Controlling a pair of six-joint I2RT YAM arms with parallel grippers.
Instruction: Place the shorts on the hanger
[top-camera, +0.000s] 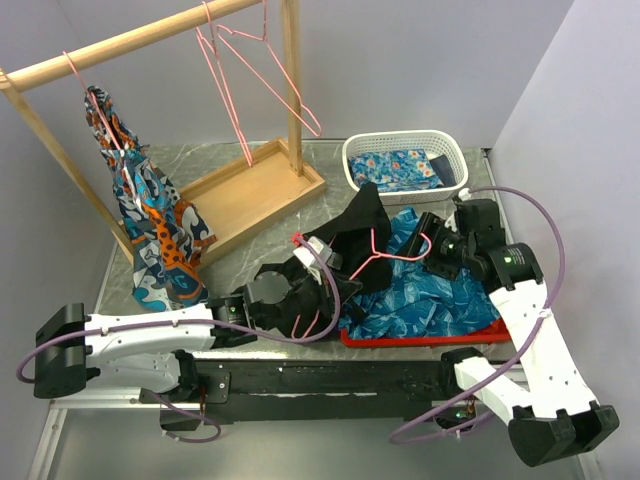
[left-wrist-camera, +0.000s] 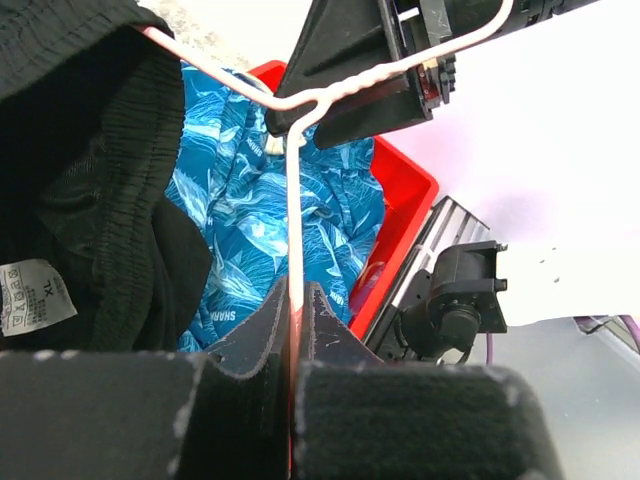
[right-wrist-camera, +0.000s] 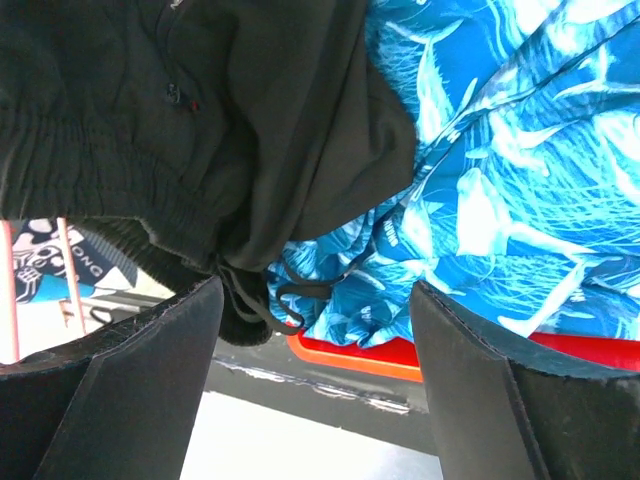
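Note:
The pink hanger (top-camera: 378, 256) is held by one arm in my left gripper (top-camera: 338, 284), whose jaws are shut on the wire (left-wrist-camera: 293, 250). One hanger arm runs under the black shorts (top-camera: 362, 228), which drape from it with the waistband and pale label (left-wrist-camera: 35, 296) facing the left wrist camera. My right gripper (top-camera: 420, 240) hovers open just right of the shorts. In its view the shorts (right-wrist-camera: 200, 110) hang above and the drawstring (right-wrist-camera: 270, 300) dangles near the left finger (right-wrist-camera: 150, 380); nothing is between the fingers.
A blue patterned cloth (top-camera: 440, 290) fills the red tray (top-camera: 420, 340) below the shorts. The white basket (top-camera: 405, 150) at the back holds another blue cloth. The wooden rack (top-camera: 150, 35) carries pink hangers (top-camera: 240, 80) and an orange-and-blue garment (top-camera: 150, 215).

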